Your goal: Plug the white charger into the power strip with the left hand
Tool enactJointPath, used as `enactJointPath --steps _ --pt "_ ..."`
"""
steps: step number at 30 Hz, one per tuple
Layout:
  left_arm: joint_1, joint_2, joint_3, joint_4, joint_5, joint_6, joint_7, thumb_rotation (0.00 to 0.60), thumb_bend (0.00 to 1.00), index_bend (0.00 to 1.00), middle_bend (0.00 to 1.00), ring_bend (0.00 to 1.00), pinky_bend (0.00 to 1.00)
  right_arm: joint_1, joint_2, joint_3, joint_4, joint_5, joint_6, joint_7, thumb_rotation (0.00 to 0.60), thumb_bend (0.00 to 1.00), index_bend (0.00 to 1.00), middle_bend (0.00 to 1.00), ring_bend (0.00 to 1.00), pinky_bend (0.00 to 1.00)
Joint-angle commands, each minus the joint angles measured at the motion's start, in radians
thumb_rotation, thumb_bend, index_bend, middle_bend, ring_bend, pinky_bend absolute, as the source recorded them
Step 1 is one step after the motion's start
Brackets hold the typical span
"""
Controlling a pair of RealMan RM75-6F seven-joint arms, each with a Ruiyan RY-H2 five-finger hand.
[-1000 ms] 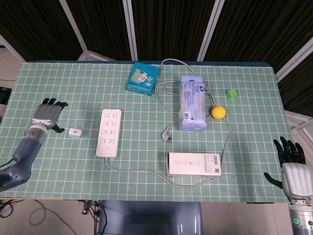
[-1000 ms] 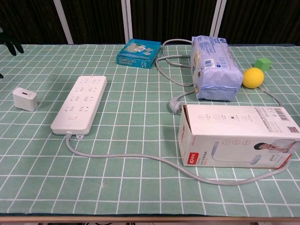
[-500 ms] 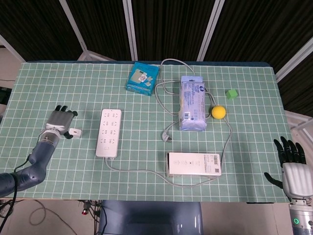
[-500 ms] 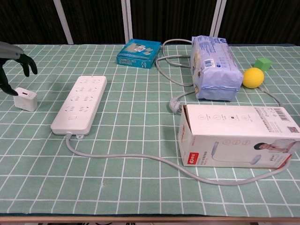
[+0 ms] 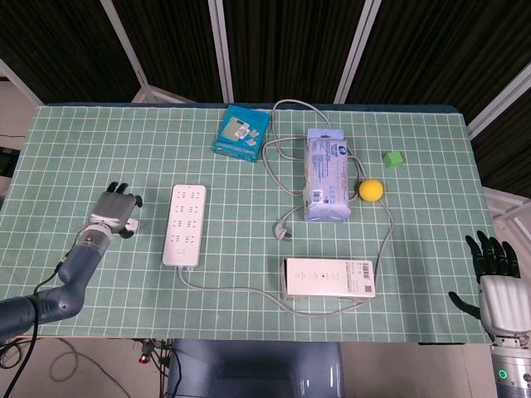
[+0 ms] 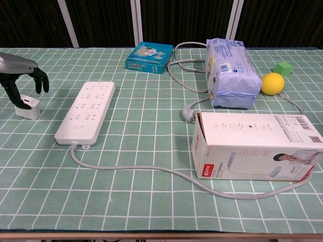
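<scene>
The small white charger lies on the green mat left of the white power strip, about one grid square away from it. My left hand hangs right over the charger with its fingers apart and pointing down; one dark fingertip reaches the charger's top. In the head view the left hand hides most of the charger, beside the power strip. My right hand is raised at the table's right front corner, fingers spread and holding nothing.
The strip's grey cable runs forward and right, past a white carton, and loops back to a loose plug. Behind lie a teal box, a blue packet, a yellow ball and a green cube.
My left hand has moved right and down from the mat's left edge until it is over the charger. Charger, power strip and right hand have stayed where they were.
</scene>
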Motion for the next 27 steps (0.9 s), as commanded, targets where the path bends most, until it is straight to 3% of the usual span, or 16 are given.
enactJointPath --steps 1,27 --pt "0.005 -0.008 0.005 0.01 0.013 0.002 -0.009 0.6 0.24 0.34 0.33 0.02 0.04 0.0 -0.001 0.001 0.001 0.003 -0.001 0.002 0.6 0.13 0.0 0.0 0.0 0.0" --pt "0.027 -0.011 0.029 0.028 0.102 0.021 -0.04 0.6 0.25 0.39 0.38 0.03 0.05 0.001 -0.012 0.005 0.005 0.019 -0.012 -0.01 0.6 0.13 0.0 0.0 0.0 0.0"
